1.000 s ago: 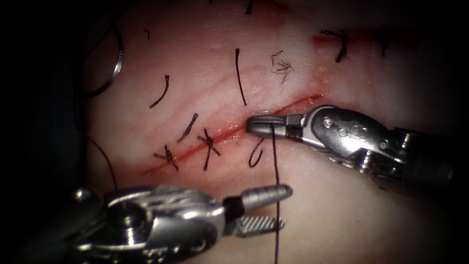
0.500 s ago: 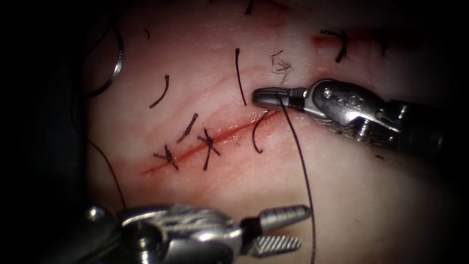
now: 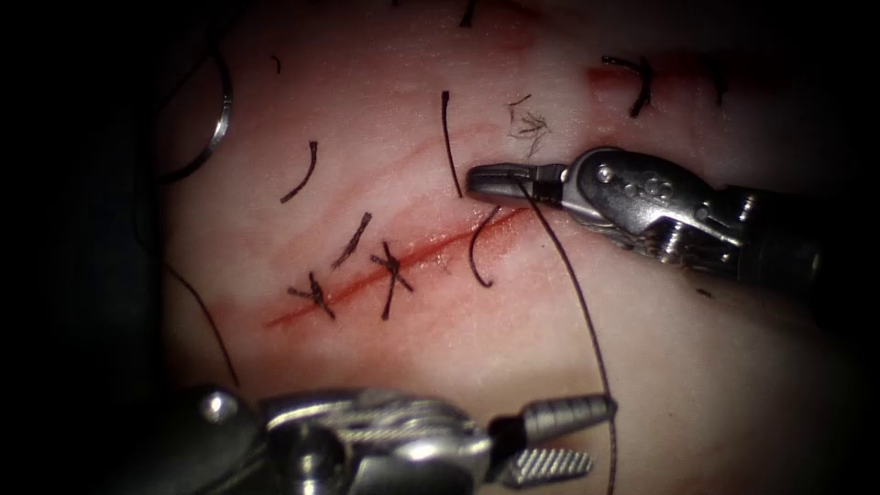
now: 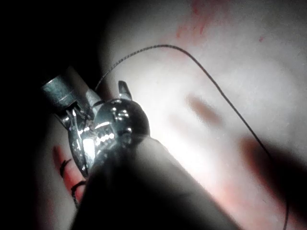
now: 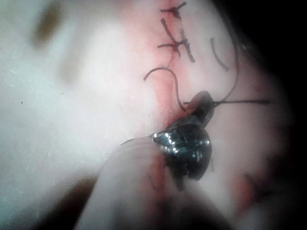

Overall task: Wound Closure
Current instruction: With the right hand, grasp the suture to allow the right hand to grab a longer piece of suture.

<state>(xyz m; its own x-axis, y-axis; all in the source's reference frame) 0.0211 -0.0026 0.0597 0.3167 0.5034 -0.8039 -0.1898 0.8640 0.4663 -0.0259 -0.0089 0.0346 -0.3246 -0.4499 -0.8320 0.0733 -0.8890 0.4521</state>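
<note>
Endoscope view, right tool (image 3: pixel 500 181) fingers clamping thread (image 3: pixel 573 280), left tool (image 3: pixel 568 438) fingers apart, empty, needle (image 3: pixel 218 119) lying left.

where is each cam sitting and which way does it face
Endoscope: above and in front of the cut, looking down at the tissue; right tool shut on the thread, left tool open, needle lying loose far left.
Left wrist: rides the left arm, looks along its shaft at its tool.
Right wrist: rides the right arm, looks at its tool.
All three share the thread.
</note>
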